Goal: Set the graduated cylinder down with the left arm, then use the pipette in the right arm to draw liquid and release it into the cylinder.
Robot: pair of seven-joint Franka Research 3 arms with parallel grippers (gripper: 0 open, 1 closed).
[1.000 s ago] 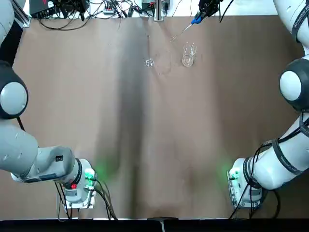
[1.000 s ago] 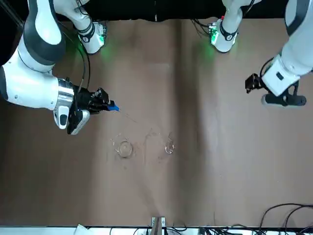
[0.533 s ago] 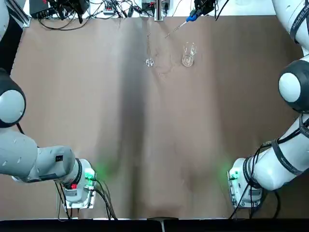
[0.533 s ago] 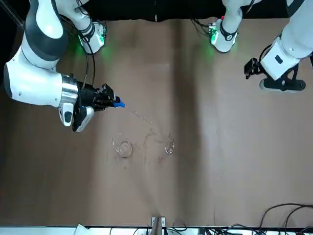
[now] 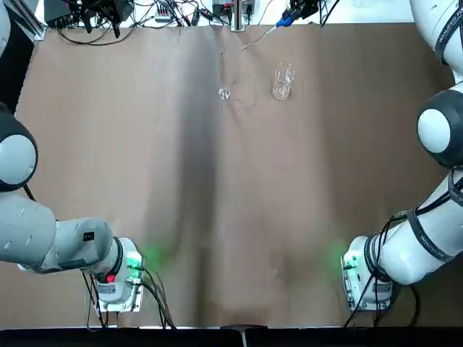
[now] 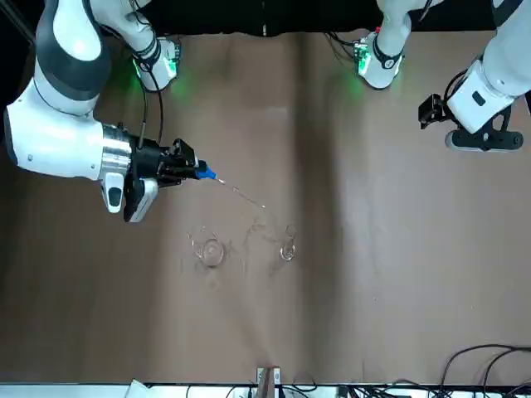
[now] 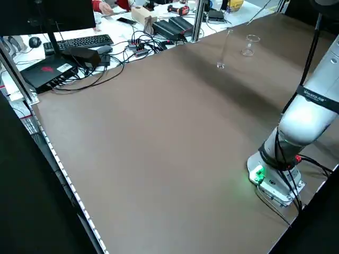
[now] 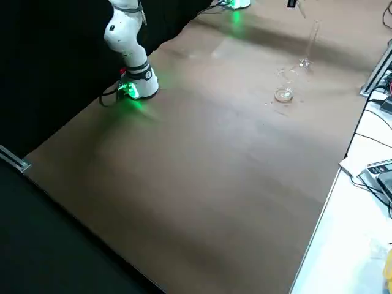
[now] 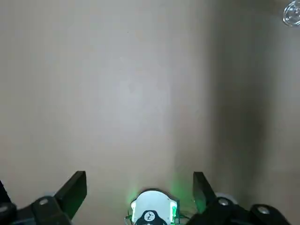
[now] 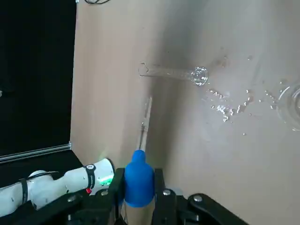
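Note:
The graduated cylinder [image 6: 287, 245] stands upright on the brown table mat, with nothing gripping it; it also shows as a thin tube [image 7: 225, 47] [image 8: 310, 41] [image 10: 173, 72]. My right gripper [image 6: 187, 168] is shut on the blue bulb of the pipette [image 6: 208, 174] [image 10: 138, 180]. The pipette's clear stem [image 5: 257, 37] slants toward the cylinder, and its tip hangs in the air a little short of the cylinder's top. My left gripper [image 9: 139, 182] is open and holds nothing. It hangs high over the near left part of the table, far from the glassware.
A short clear beaker [image 6: 211, 250] [image 5: 282, 81] stands on the cylinder's right-arm side. Small water drops [image 10: 229, 107] lie on the mat between them. Cables and electronics [image 5: 145, 11] run along the table's far edge. Both arm bases [image 5: 119, 278] glow green at the near edge.
My right gripper has carried the pipette up and toward the robot's left, so its tip is closer to the cylinder's top. The left arm has drawn slightly farther back.

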